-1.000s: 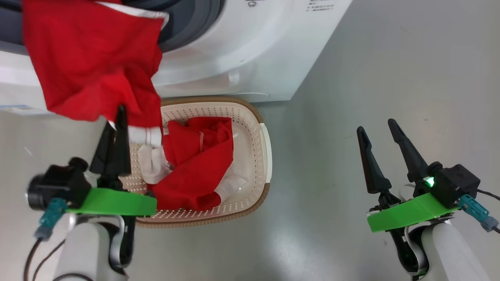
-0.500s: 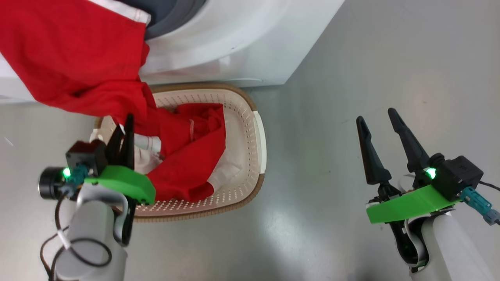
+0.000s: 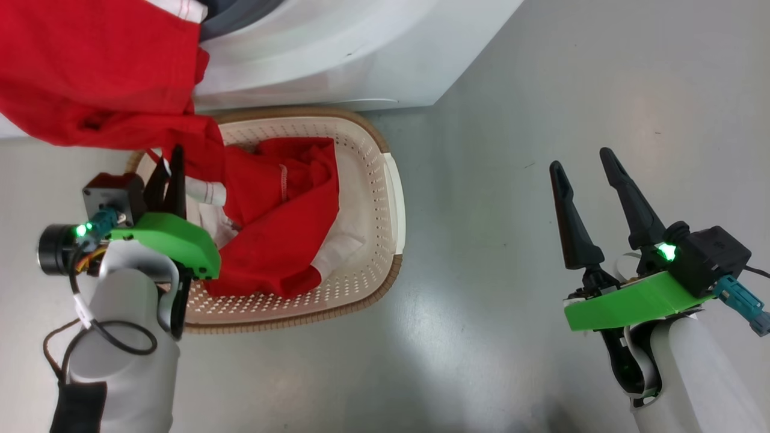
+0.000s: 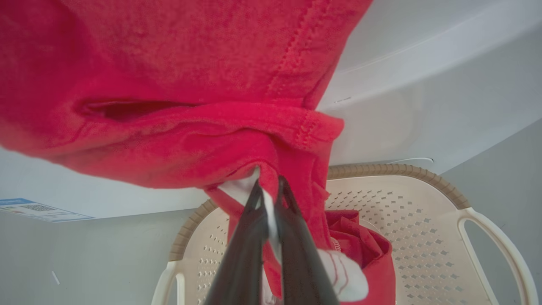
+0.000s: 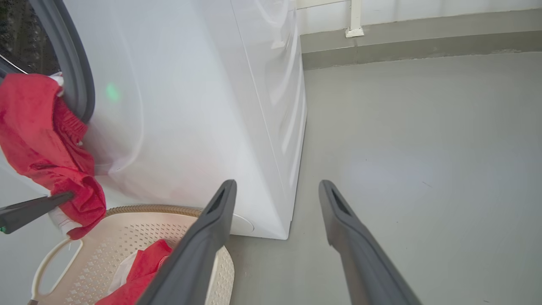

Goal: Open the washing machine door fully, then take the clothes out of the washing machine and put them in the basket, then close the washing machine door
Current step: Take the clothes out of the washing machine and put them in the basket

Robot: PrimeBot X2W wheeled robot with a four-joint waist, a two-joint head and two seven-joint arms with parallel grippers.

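Observation:
A big red garment (image 3: 102, 72) with a white band hangs out of the white washing machine (image 3: 337, 54) down toward the cream basket (image 3: 376, 180). My left gripper (image 3: 171, 162) is shut on its lower edge above the basket's left side; in the left wrist view the fingers (image 4: 292, 237) pinch red and white cloth (image 4: 178, 106). Another red and white garment (image 3: 283, 222) lies in the basket. My right gripper (image 3: 586, 162) stands open over bare floor to the right, holding nothing. The right wrist view shows the machine's grey rubber ring (image 5: 76, 72) with the red garment (image 5: 46, 148) draped out. The door is out of view.
Grey floor (image 3: 541, 90) stretches to the right of the machine and basket. A wall base with a white bracket (image 5: 353, 25) runs along the far side in the right wrist view. A cable loops beside my left forearm (image 3: 120, 337).
The head camera has shifted, so the machine and basket sit higher and further left. My left gripper has drawn the red garment further out of the machine toward the basket. The right gripper stays open.

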